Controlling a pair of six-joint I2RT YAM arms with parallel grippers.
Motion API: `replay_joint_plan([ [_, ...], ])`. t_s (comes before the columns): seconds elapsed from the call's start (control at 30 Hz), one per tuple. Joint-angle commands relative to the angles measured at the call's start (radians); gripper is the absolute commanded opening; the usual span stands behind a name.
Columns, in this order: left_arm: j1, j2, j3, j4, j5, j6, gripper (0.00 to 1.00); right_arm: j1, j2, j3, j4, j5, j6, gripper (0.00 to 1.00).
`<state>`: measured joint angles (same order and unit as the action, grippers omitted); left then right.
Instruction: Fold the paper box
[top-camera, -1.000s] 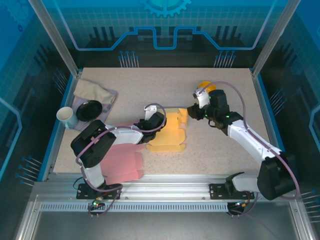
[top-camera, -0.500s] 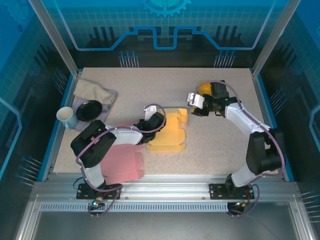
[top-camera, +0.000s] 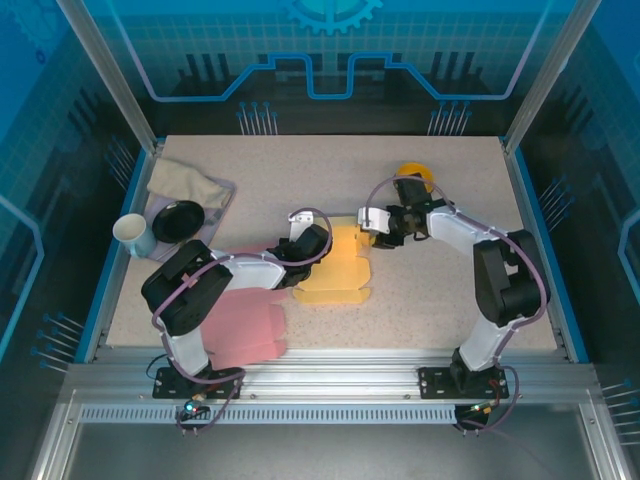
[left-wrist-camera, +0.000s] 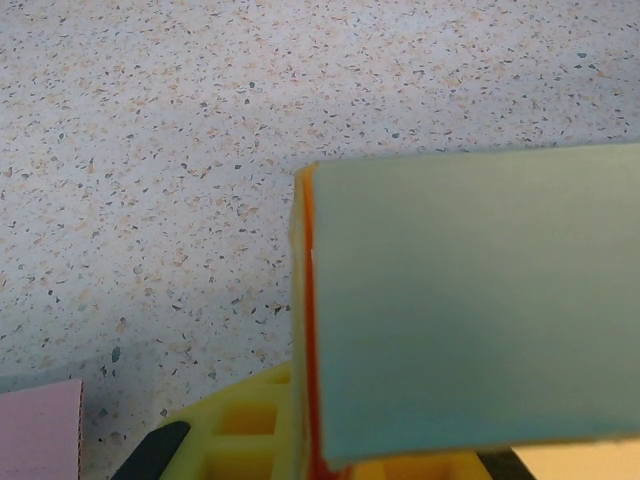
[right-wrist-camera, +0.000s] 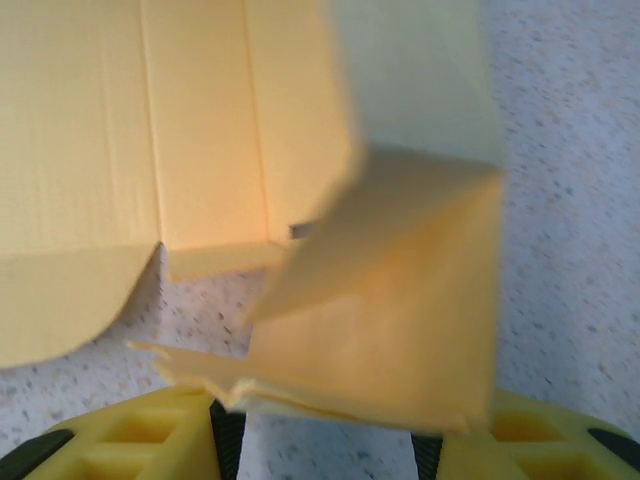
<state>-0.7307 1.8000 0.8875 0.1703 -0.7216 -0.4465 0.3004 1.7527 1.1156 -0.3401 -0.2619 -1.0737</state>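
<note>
- Gripping the left-side flap of the yellow paper box (top-camera: 335, 280) with the left hand (top-camera: 312, 250)
- Bringing the right hand (top-camera: 372, 230), part open, to its far-right flap
- Lying around the middle of the desk (top-camera: 280, 180)

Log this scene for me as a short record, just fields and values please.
Workpiece: yellow paper box, partly folded, mid-table
Left gripper: at the box's left edge, grip unclear
Right gripper: at the box's right flap, grip unclear
Spare: pink paper box, flat, near left
Far left: cup, cloth
</note>
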Motion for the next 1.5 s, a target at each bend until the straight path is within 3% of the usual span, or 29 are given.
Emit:
replay_joint_plan([
  [0.0, -0.008, -0.001, -0.018, 0.000, 0.010, 0.012, 0.00, 0.034, 0.031, 0.042, -0.016, -0.021, 0.026, 0.49],
  [0.3, -0.007, 0.004, -0.009, -0.008, 0.008, 0.012, 0.00, 0.057, 0.024, 0.041, 0.035, -0.031, 0.165, 0.48],
  [0.5, -0.007, 0.007, 0.002, -0.027, 0.004, 0.000, 0.00, 0.078, 0.024, 0.067, 0.053, 0.017, 0.404, 0.48],
  [0.83, -0.010, 0.028, 0.091, -0.200, -0.015, -0.120, 0.00, 0.105, 0.049, 0.084, 0.120, 0.226, 0.717, 0.45],
  [0.97, -0.012, 0.039, 0.119, -0.244, -0.016, -0.154, 0.00, 0.144, 0.067, 0.094, 0.138, 0.324, 0.738, 0.43],
  [1.23, -0.015, 0.029, 0.126, -0.274, -0.015, -0.182, 0.00, 0.191, 0.081, 0.114, 0.162, 0.362, 0.784, 0.43],
  [1.47, -0.016, 0.017, 0.129, -0.295, -0.010, -0.191, 0.00, 0.206, 0.076, 0.118, 0.163, 0.297, 0.815, 0.45],
])
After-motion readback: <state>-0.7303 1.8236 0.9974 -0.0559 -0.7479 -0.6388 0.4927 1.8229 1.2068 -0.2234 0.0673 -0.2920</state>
